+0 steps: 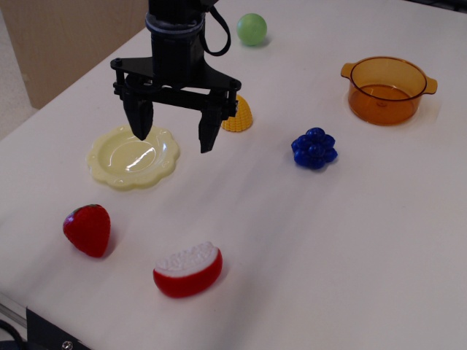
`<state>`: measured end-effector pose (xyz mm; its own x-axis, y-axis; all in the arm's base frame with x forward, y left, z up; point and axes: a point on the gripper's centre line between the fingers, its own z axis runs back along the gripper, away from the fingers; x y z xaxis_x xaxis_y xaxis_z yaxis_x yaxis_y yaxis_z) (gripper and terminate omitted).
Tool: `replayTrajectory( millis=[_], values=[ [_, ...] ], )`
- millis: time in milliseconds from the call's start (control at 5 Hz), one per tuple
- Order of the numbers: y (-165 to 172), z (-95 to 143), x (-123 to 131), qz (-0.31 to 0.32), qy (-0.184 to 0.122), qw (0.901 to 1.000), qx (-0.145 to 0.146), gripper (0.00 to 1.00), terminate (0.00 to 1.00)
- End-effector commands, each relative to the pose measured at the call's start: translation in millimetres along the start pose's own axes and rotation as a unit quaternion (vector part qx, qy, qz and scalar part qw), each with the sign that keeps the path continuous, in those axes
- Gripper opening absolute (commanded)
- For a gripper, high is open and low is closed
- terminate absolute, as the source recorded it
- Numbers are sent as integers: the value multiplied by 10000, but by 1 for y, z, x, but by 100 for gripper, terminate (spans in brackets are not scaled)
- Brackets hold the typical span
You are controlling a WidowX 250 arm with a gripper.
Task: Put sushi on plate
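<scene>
The sushi (pixel 187 271), a glossy red half-round toy with a white bumpy top, lies on the white table near the front edge. The pale yellow scalloped plate (pixel 133 157) sits to the left of centre and holds nothing. My black gripper (pixel 174 135) hangs above the plate's right rim, well behind the sushi. Its two fingers are spread wide apart and hold nothing.
An all-red toy strawberry (pixel 87 229) lies left of the sushi. A yellow corn piece (pixel 238 115) sits just behind the gripper. Blue grapes (pixel 314 149) lie right of centre. A transparent orange pot (pixel 387 90) stands at the back right, a green ball (pixel 252 29) at the back.
</scene>
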<state>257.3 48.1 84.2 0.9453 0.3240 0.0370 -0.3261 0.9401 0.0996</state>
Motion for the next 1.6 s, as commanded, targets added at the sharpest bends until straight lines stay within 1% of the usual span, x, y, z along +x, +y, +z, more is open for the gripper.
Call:
replayTrajectory(
  millis=[0,200,400,600,800,1000,1200,1400],
  values=[
    [0,0,0,0,0,10000,0,100,0],
    [-5,0,-19,-774,-39,9967,-234,100,0],
    [-8,4,-43,-1827,-173,9824,-361,100,0],
    [-7,0,-58,-2702,-155,9613,-512,100,0],
    [-14,-16,-68,-3173,8,9477,-347,100,0],
    [-17,-35,-80,-3476,119,9375,-118,100,0],
    [-21,-47,-90,-3639,251,9311,8,100,0],
    [-26,-57,-95,-3716,337,9278,-33,100,0]
  ],
)
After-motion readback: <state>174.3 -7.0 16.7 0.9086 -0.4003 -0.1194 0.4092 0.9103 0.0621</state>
